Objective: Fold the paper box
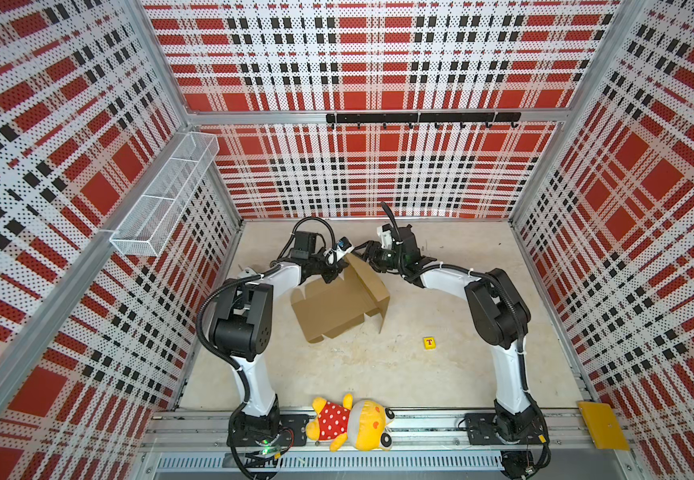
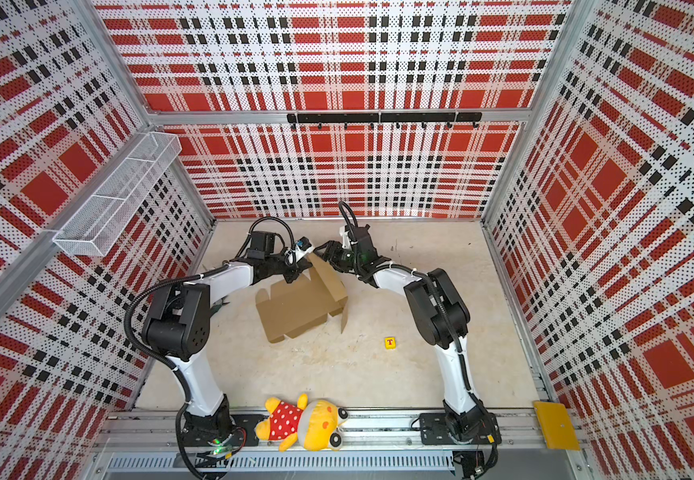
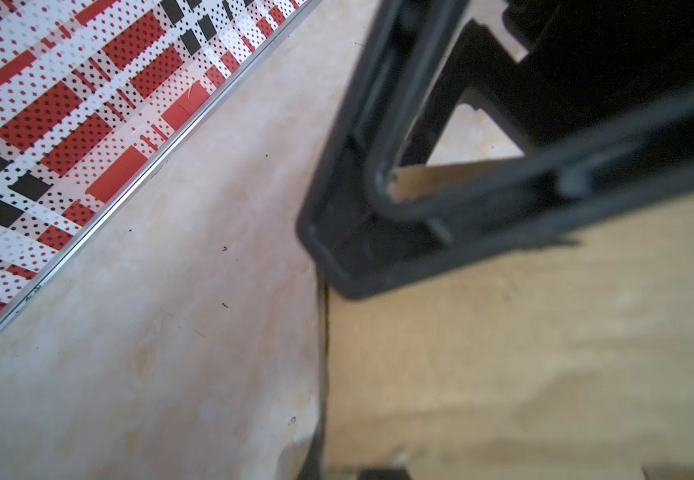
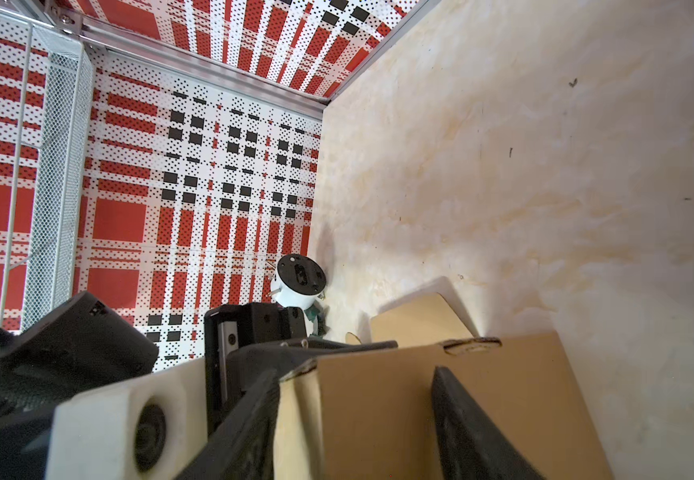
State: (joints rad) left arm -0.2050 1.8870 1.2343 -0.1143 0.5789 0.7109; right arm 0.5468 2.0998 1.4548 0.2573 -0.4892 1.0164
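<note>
The paper box [image 1: 333,309] [image 2: 295,309] is a brown cardboard die-cut lying mid-table. One panel [image 1: 368,278] is raised on its right side. My left gripper [image 1: 334,272] [image 2: 293,272] is at the far top edge of that raised panel and is shut on it. In the left wrist view the cardboard [image 3: 503,353] runs right down to the left gripper [image 3: 349,471], whose fingers barely show. My right gripper [image 1: 365,250] [image 4: 353,374] stands open at the panel's far corner. Its two black fingers [image 4: 474,428] stand either side of the cardboard [image 4: 370,415].
A small yellow block with a red T [image 1: 429,342] lies right of the box. A yellow plush toy [image 1: 351,422] rests on the front rail, and a yellow plate [image 1: 603,424] is at front right. A wire basket [image 1: 162,195] hangs on the left wall. A hook rail [image 1: 422,118] is on the back wall.
</note>
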